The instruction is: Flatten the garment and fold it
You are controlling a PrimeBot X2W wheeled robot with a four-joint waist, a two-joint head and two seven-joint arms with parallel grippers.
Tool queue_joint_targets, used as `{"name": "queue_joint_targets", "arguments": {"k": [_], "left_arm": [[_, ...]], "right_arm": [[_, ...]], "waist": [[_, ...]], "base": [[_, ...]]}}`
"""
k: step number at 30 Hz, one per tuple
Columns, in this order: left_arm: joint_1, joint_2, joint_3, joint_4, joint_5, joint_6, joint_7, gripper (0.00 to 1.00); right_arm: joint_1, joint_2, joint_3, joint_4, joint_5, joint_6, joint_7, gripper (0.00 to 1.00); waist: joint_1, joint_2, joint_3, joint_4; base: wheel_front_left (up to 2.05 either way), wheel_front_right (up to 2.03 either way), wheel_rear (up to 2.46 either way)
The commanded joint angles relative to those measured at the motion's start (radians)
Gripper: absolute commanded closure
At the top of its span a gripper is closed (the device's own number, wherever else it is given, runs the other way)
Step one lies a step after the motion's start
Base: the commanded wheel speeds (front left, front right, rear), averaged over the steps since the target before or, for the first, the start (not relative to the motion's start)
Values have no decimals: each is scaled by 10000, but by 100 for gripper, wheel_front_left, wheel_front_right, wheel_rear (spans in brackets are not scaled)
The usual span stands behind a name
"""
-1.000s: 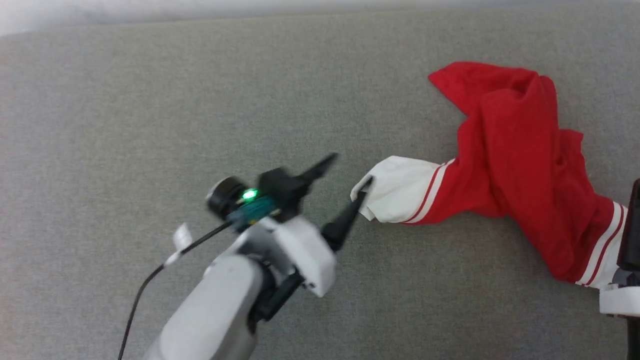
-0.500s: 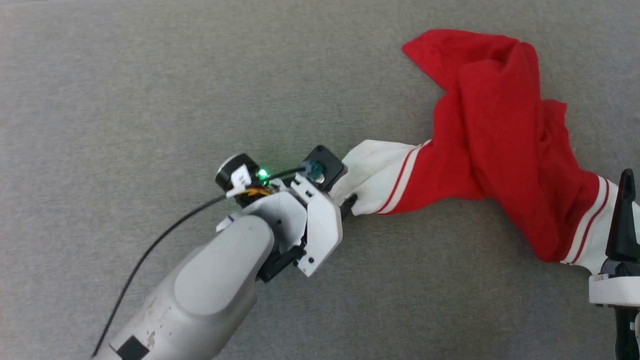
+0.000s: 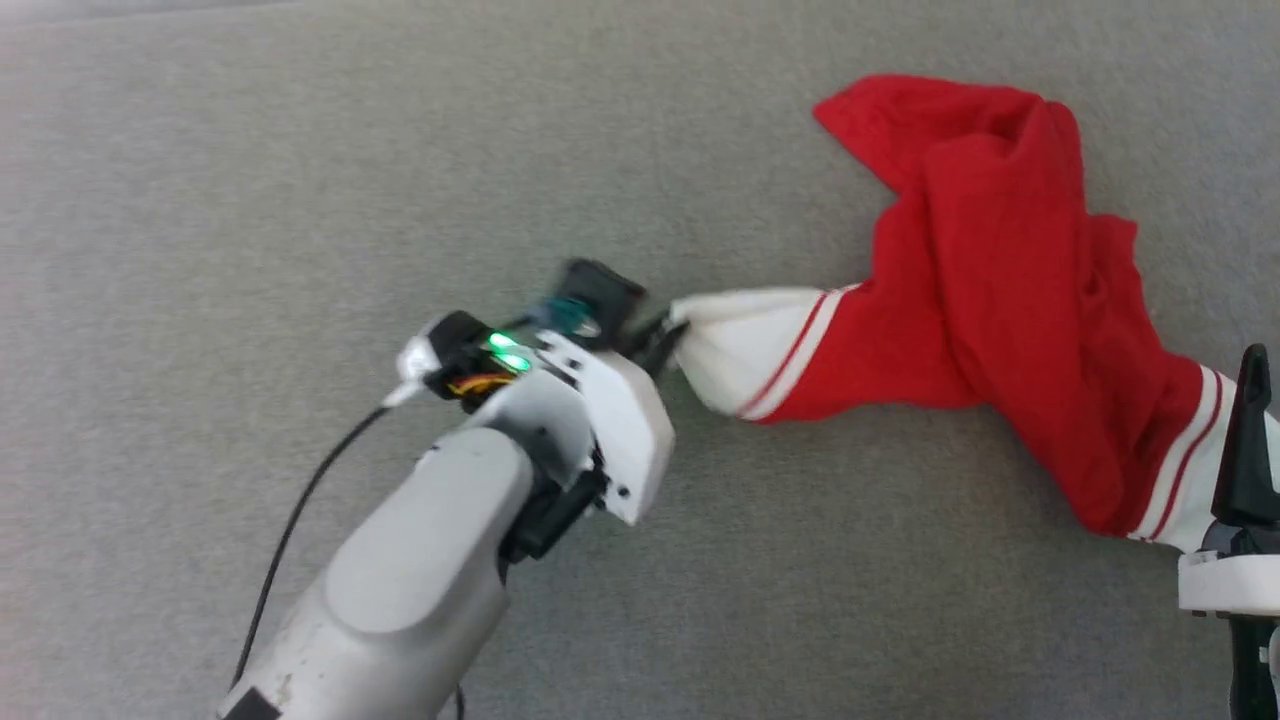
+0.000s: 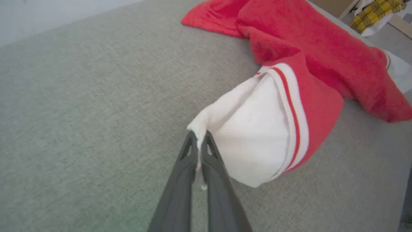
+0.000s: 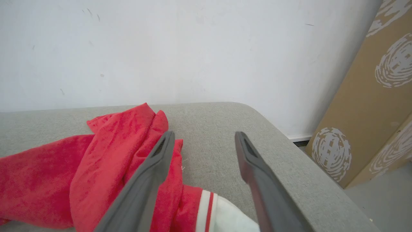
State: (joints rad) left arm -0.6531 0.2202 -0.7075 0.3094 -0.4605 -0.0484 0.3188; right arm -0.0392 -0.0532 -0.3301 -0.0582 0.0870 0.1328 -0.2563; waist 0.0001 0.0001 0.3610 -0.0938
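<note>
The garment is a crumpled red shirt with white sleeves and striped trim, lying twisted across the grey cushion. My left gripper is shut on the edge of the left white sleeve, lifting it a little; the left wrist view shows white cloth pinched between the closed fingers. My right gripper stands open above the shirt's right part, near the other white sleeve. One dark finger of it shows at the head view's right edge.
The cushion's rounded far corner meets a white wall. Cardboard panels lean beside it on the right. A yellow checked cloth lies beyond the cushion. A black cable trails from my left wrist.
My left gripper reached the white sleeve, shut on its edge and pulled it slightly left and up. The head camera shifted. The right gripper stayed open.
</note>
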Motion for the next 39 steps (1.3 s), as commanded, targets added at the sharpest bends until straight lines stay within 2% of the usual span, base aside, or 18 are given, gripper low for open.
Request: {"name": "queue_joint_targets", "arguments": {"k": [1, 4, 11, 13, 16, 17, 18, 19, 21, 24, 31, 35, 39], "left_arm": [[257, 25, 413, -323, -260, 313, -349, 100], [917, 335, 1357, -1229, -724, 981, -948, 100], [4530, 1903, 3689, -3920, -1704, 2810, -1619, 100], [5813, 1964, 4202, -4538, -2133, 3259, -1752, 100], [7301, 1853, 4659, -4850, -2638, 3557, -2066, 100], [7585, 1699, 4771, -4826, -2815, 3578, -2243, 100], [7761, 1595, 4799, -4763, -2882, 3542, -2423, 84], [7859, 1507, 4759, -4680, -2915, 3469, -2552, 0], [7821, 1225, 4725, -4599, -3080, 3309, -2808, 0], [7455, 1156, 4660, -4789, -3080, 3054, -2978, 0], [5475, 2002, 4455, -6010, -2223, 2681, -2491, 0], [3501, 2274, 3355, -5458, -1209, 2088, -1686, 0], [1571, 1720, 2065, -3845, -644, 1211, -1030, 0]], "right_arm": [[52, 30, 14, -12, -99, -21, -52, 0], [165, 30, 32, -20, -170, -21, -45, 0], [442, 30, -24, -252, -293, -21, 237, 0], [469, 30, -25, -287, -292, -21, 316, 0], [540, 30, -59, -304, -292, -21, 430, 0], [554, 30, -73, -302, -294, -21, 453, 0], [562, 30, -66, -303, -304, -21, 485, 0], [557, 30, -39, -310, -313, -21, 522, 0], [527, 30, -3, -343, -335, -21, 589, 0], [463, 30, 19, -380, -356, -21, 656, 0], [415, 30, 28, -413, -265, -21, 652, 0], [292, 30, 115, -402, -202, -21, 605, 0], [68, 30, 177, -427, -214, -21, 564, 0]], "waist": [[-1, -1, -555, 538], [-1, -1, -835, 813], [-1, -1, -957, 1318], [-1, -1, -921, 1419], [-1, -1, -879, 1597], [-1, -1, -867, 1658], [-1, -1, -861, 1710], [-1, -1, -862, 1742], [-1, -1, -880, 1784], [-1, -1, -925, 1801], [-1, -1, -723, 1612], [-1, -1, -383, 1377], [-1, -1, -25, 1058]], "base": [[0, 0, 0], [0, 0, 0], [0, 0, 0], [0, 0, 0], [0, 0, 0], [0, 0, 0], [0, 0, 0], [0, 0, 0], [0, 0, 0], [0, 0, 0], [0, 0, 0], [0, 0, 0], [0, 0, 0]]}}
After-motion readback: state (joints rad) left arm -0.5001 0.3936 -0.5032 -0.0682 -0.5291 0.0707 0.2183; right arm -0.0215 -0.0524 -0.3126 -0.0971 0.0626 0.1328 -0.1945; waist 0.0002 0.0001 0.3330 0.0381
